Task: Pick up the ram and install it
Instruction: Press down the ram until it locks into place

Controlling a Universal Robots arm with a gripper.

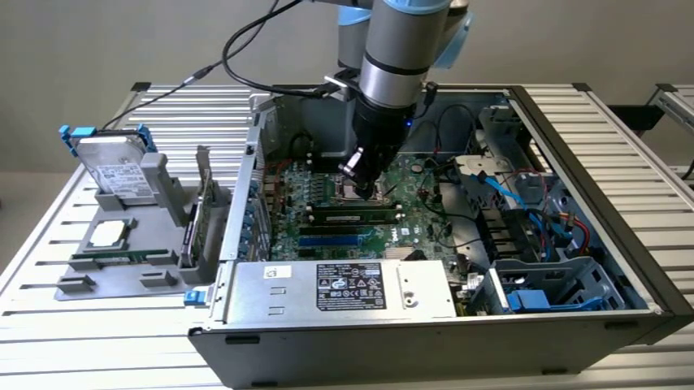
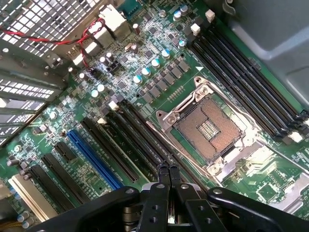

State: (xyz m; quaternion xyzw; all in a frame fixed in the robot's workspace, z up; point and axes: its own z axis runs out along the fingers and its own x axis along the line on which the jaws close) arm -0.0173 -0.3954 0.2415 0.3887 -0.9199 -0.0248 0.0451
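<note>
Basically, the open PC case sits on the slatted table, with the arm reaching down into it over the motherboard. Landmark is the empty CPU socket. The pincer hangs just beside the socket, fingers pressed together, holding nothing, tips over the black memory slots next to it. A second bank of black slots lies on the socket's other side. Blue slot and black expansion slots sit further off from the socket. Crowding: case wall, blue and white cables and the drive cage on the far side of the board, PSU at the case edge. Open room straight above the socket. Ram, a long thin green stick with black chips, lies seated in a slot near the socket, below the pincer. Outside the case, a grey holder carries a hard drive.
</note>
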